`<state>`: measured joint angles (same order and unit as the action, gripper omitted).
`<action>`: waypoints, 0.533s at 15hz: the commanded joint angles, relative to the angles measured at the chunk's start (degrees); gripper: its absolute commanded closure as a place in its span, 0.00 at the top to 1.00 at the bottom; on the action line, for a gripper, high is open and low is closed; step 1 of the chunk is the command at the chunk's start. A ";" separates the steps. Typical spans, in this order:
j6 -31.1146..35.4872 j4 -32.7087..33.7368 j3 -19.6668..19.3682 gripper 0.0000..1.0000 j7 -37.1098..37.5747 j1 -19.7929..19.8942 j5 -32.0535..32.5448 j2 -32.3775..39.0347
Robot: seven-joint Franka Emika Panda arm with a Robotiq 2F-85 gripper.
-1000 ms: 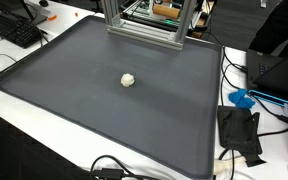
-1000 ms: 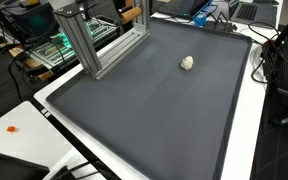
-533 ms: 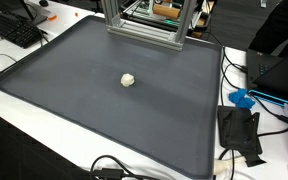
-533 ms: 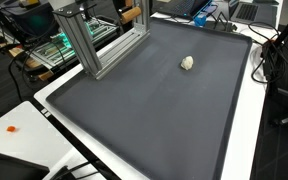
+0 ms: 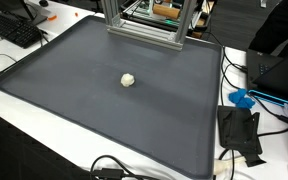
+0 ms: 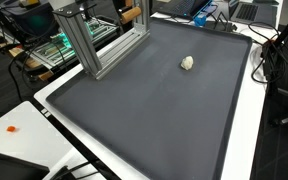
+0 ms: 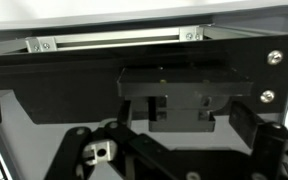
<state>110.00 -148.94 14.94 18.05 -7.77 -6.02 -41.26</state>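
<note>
A small pale lump [image 5: 128, 79] lies alone on a dark grey mat [image 5: 74, 115], about midway across it and somewhat nearer the end where the frame stands. In both exterior views it looks roundish and crumpled, a little wider than tall. It is too small to make out a long axis or which way it points. Nothing touches it [image 6: 187, 63], and the wrist view does not show it.

The claw [image 7: 179, 168] shows only in the wrist view, where it comes in from the bottom edge. Its 2 black finger linkages stand well apart, left and right, so it is released. The fingertips are in full view. Ahead of it is a black boxy part, and beyond that an aluminium rail [image 7: 114, 41] with 2 small brackets. The arm's pose cannot be told, since neither exterior view takes it in.

The mat [image 6: 154, 120] has a raised rim and rounded corners and covers most of a white surface [image 5: 19, 135]. An aluminium frame [image 5: 144, 28] stands at its far end [image 6: 89, 45]. In an exterior view, a black keyboard [image 5: 19, 30] lies beyond a corner of the mat, a blue thing [image 5: 242, 98] lies beside it among black cables [image 5: 114, 170], and a black bracket-like piece [image 5: 239, 130] sits close to the blue thing. In an exterior view, a small orange bit [image 6: 11, 129] lies on the white surface. The room around is a cluttered lab with desks and electronics.
</note>
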 commanded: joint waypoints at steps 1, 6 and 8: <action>-0.11 -1.47 -0.49 0.98 0.91 -0.54 -1.47 -1.35; -0.43 -1.59 -0.44 0.87 1.32 -0.49 -1.45 -1.39; -0.78 -1.57 -0.42 0.83 1.45 -0.49 -1.37 -1.44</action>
<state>109.95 -149.23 14.90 18.89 -7.78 -6.23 -41.26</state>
